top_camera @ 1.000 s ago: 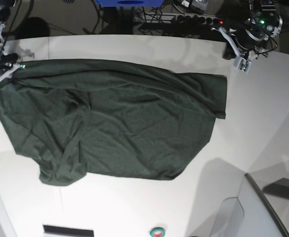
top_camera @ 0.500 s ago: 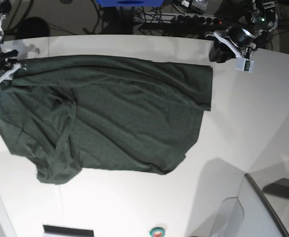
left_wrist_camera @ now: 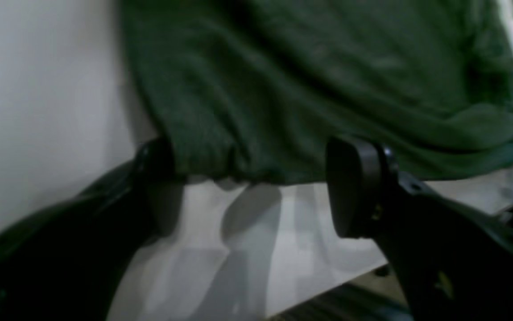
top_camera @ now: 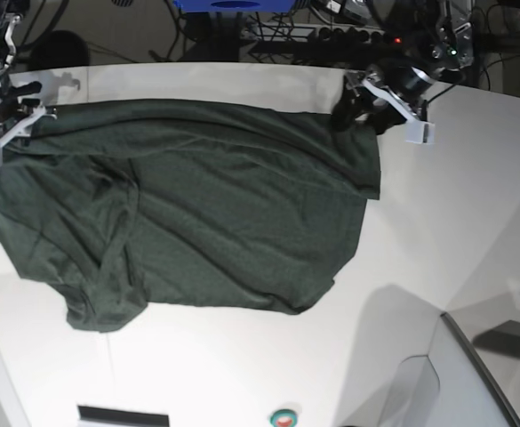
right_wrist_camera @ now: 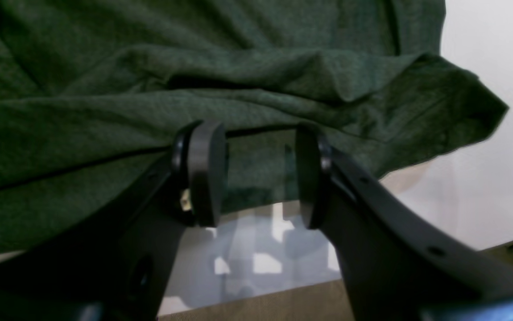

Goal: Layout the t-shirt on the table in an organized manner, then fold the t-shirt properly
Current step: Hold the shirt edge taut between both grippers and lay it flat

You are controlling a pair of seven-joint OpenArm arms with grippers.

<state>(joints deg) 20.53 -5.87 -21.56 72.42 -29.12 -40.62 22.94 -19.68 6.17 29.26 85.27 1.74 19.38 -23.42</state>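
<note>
We saw the shirt (top_camera: 197,213) lying spread over the left and middle of the table (top_camera: 455,231), wrinkled, its far edge running along near the table's far rim. The left gripper (top_camera: 377,108) stood at the shirt's far right corner with its jaws wide apart, the hem (left_wrist_camera: 256,171) lying between them, not pinched. The right gripper (top_camera: 9,124) was at the far left corner, jaws partly apart, cloth between them; whether they gripped it we could not tell.

1 t-shirt (top_camera: 206,213), 1 table (top_camera: 455,222), 2 grippers
</note>
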